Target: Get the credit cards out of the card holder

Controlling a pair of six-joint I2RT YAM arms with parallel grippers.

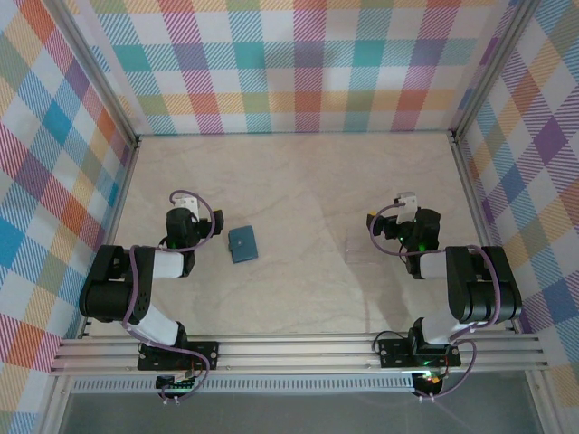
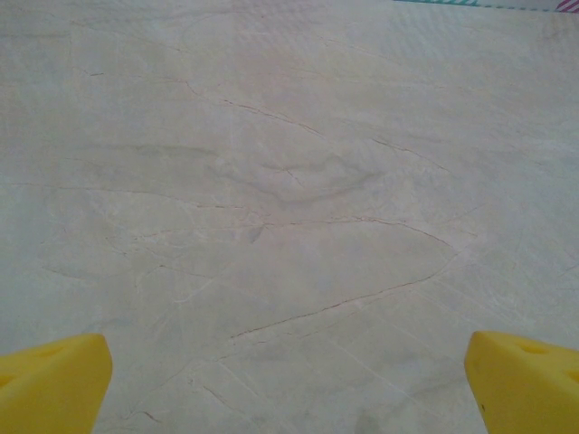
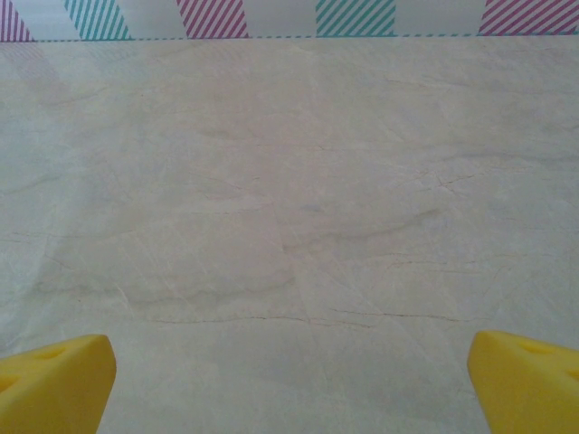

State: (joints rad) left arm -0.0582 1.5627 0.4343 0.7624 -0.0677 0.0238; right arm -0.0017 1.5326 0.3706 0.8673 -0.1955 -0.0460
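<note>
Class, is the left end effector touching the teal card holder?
Apart. The top external view shows a strip of bare table between the left end effector and the card holder; the left wrist view has bare table between its open fingers.

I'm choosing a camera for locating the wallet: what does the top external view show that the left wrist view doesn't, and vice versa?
Top external: the teal card holder lying right of the left arm, a clear tray beside the right arm. Left wrist: the left hand close up, yellow fingers spread wide over bare surface. Shared: the marbled table.
</note>
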